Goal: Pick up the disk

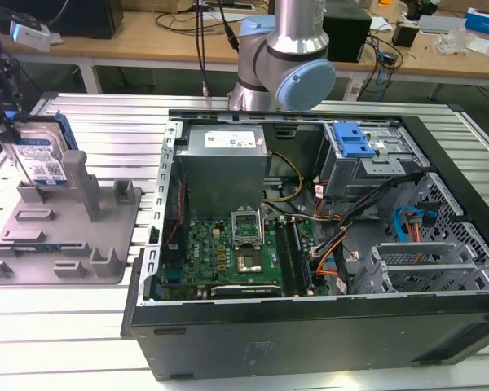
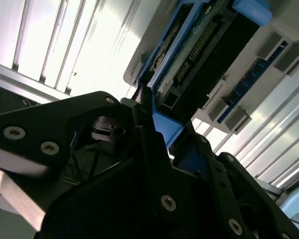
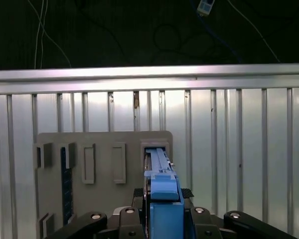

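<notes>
Silver and blue: the disk (image 1: 42, 159) stands on edge at the back of the grey fixture (image 1: 65, 236), on the exterior view's left, label side facing the camera.
Gripper: I read the gripper (image 3: 163, 219) as clamped on the disk; in the first wrist view the blue rail (image 3: 163, 186) runs straight down between the black fingers (image 3: 92, 221).
Grip detail: in the second wrist view the dark finger (image 2: 149, 149) presses against the blue rail's edge, with the disk's connector side (image 2: 199, 47) above it.
Seat: I cannot tell whether the disk's lower edge rests in the fixture slot (image 3: 157, 149) or sits just clear of it; the fixture posts hide that in the exterior view.
Surroundings: open computer case (image 1: 326, 244) sits well apart, to the exterior view's right; slatted aluminium table (image 1: 57, 326) lies under everything.
Stage, my judgement: grasp made, lift is the step in hand.
Doing it well: I want the pull straight along the slot's line, disk kept upright, no twist, so the rails do not bind on the slot walls.
Watch: the tall post (image 1: 80, 183) stands just beside the disk; any sideways drift could snag there.
Grip check: hold looks centred on the narrow rail, so I would keep the motion slow to avoid the disk pivoting.
</notes>
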Motion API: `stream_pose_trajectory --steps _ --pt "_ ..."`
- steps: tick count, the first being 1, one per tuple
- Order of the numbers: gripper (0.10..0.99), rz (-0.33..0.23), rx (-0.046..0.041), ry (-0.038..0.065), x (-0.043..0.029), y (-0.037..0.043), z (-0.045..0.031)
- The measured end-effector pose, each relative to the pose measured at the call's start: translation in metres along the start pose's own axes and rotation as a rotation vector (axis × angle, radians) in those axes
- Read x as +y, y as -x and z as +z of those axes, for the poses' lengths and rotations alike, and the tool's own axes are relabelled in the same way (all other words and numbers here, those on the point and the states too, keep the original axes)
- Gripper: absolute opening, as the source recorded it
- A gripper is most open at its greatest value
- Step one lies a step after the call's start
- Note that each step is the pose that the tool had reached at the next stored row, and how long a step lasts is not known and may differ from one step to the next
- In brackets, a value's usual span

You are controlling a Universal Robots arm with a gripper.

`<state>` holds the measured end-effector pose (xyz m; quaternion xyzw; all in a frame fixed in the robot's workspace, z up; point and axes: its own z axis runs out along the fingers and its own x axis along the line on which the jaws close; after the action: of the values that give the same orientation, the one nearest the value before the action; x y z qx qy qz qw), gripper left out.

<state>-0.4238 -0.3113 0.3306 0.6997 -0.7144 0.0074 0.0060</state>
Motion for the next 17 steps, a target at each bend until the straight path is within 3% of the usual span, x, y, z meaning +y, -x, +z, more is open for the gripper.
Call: stream_pose_trajectory --steps 2,4,11,17 --pt "0.365 0.0 0.0 0.0 0.0 -0.0002 -0.0099" --pt "0.365 0.0 0.0 0.0 -0.0001 -0.0006 -0.0297" --pt "0.365 0.0 -0.0004 0.0 -0.0002 -0.0012 -0.0649" --pt "0.365 0.0 -0.0011 0.0 -0.0007 -0.0019 -0.1004"
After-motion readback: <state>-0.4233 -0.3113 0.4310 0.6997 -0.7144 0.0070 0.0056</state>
